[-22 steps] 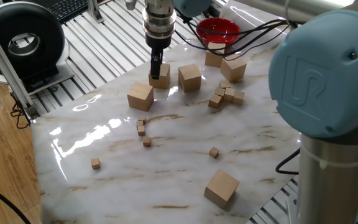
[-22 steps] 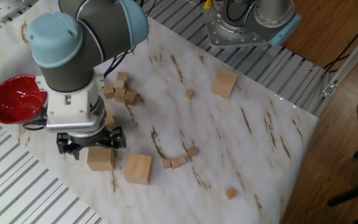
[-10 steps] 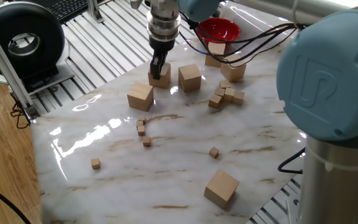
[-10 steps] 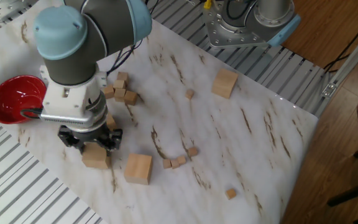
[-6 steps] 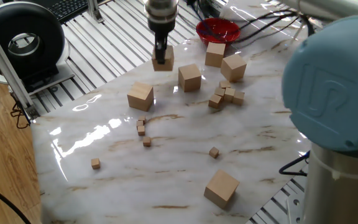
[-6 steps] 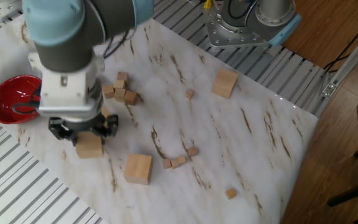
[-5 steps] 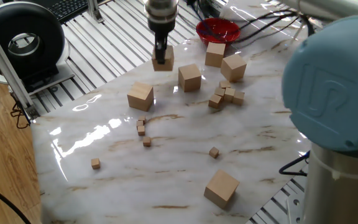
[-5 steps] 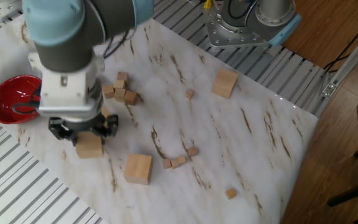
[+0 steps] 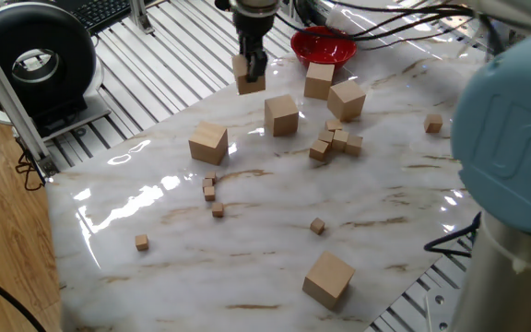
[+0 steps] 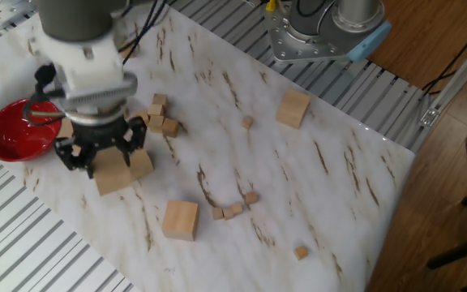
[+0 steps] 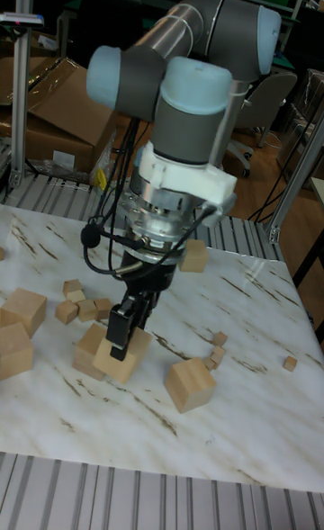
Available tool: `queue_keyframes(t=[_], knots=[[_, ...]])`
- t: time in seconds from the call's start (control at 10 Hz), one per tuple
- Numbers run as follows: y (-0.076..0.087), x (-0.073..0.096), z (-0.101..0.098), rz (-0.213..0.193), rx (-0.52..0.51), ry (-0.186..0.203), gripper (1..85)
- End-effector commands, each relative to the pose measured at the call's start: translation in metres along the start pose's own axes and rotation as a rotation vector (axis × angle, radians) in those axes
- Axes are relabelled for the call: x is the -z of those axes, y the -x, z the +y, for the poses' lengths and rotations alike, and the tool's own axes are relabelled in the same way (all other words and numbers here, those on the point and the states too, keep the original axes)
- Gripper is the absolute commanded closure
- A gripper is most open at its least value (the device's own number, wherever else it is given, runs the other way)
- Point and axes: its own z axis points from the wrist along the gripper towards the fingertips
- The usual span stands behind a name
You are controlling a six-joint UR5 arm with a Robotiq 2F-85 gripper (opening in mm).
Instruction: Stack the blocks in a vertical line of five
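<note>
A block [image 9: 249, 75] is pinched between the jaws of the gripper [image 9: 250, 66] and held clear of the worktop [image 9: 275, 231], close by the red bowl [image 9: 324, 43]. In the other fixed view, the top of the held block [image 10: 113, 177] is covered by the gripper [image 10: 100, 154], and the block behind it [image 10: 141, 164] is half hidden. On the worktop a lone block [image 9: 208, 143] lies at the left, one [image 9: 282, 114] at the centre, two [image 9: 319, 79] [image 9: 347, 100] near the bowl, and one [image 9: 328, 278] at the near edge. Tiny cubes [image 9: 336, 141] are clustered right of centre. The raised mark on the arm's blue cap [image 9: 514, 129] is cut off and cannot be read.
</note>
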Motion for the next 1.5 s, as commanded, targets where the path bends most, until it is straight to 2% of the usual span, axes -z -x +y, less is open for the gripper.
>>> queue_keyframes(t=[0.0,0.1,0.2,0.3,0.4,0.5,0.7,1.0,1.2,1.4], knots=[[-0.021,0.010,0.000,-0.076,0.059,-0.023,84.7],[-0.024,0.009,0.009,-0.104,0.011,-0.006,84.7],[-0.031,0.006,0.015,-0.104,-0.010,-0.006,84.7],[-0.034,0.004,0.019,-0.120,-0.003,-0.017,84.7],[-0.033,0.001,0.027,-0.145,-0.063,-0.002,84.7],[-0.037,-0.004,0.032,-0.131,-0.112,0.019,84.7],[-0.034,-0.013,0.034,-0.142,-0.137,0.027,84.7],[-0.037,-0.018,0.034,-0.137,-0.122,0.022,84.7],[-0.035,-0.019,0.040,-0.146,-0.094,0.041,84.7],[-0.039,-0.019,0.050,-0.128,-0.076,0.076,84.7]])
